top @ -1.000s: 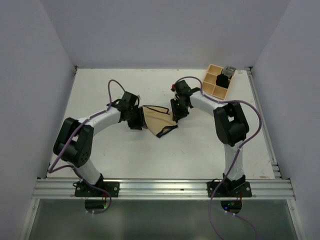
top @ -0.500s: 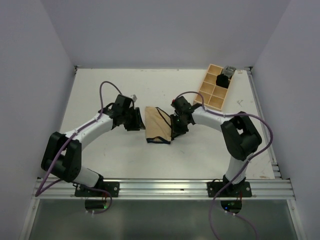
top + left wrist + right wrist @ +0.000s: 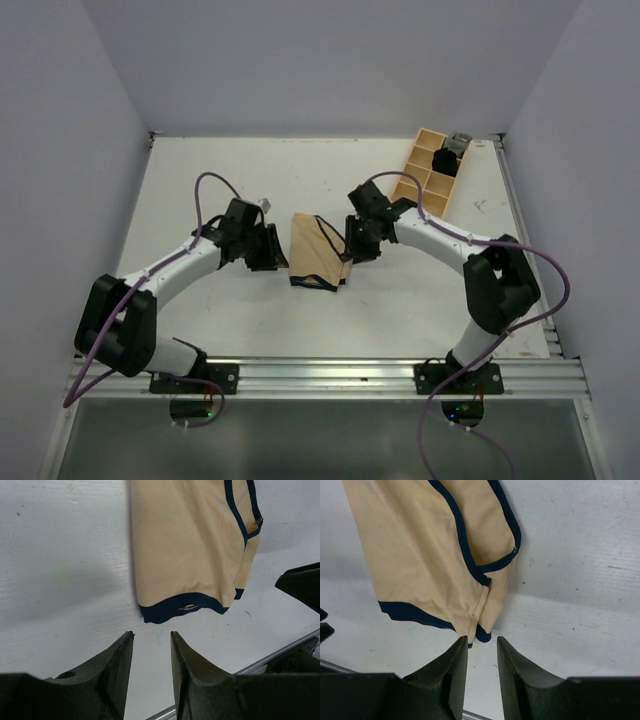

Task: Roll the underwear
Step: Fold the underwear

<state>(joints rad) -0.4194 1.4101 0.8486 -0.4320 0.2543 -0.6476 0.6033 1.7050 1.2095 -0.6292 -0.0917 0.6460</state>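
The underwear (image 3: 315,255) lies flat mid-table, a tan folded strip with dark trim running away from the arms. The left wrist view shows its dark hem (image 3: 182,607) a little ahead of my left gripper (image 3: 152,634), which is open over bare table. My left gripper (image 3: 274,250) sits just left of the garment. In the right wrist view the underwear (image 3: 420,555) ends at a folded corner right at the tips of my right gripper (image 3: 482,640). Those jaws stand apart with nothing clamped. My right gripper (image 3: 352,247) is at the garment's right edge.
A light wooden compartment tray (image 3: 412,165) stands at the back right, with a dark item (image 3: 445,160) in one cell and a grey thing (image 3: 460,140) at its far end. The metal rail (image 3: 320,375) runs along the near edge. Walls close in both sides.
The underwear went from a tilted, spread shape to a narrower folded strip. My right gripper closed briefly, then opened and sits at its near right corner. My left gripper drew back to the left.
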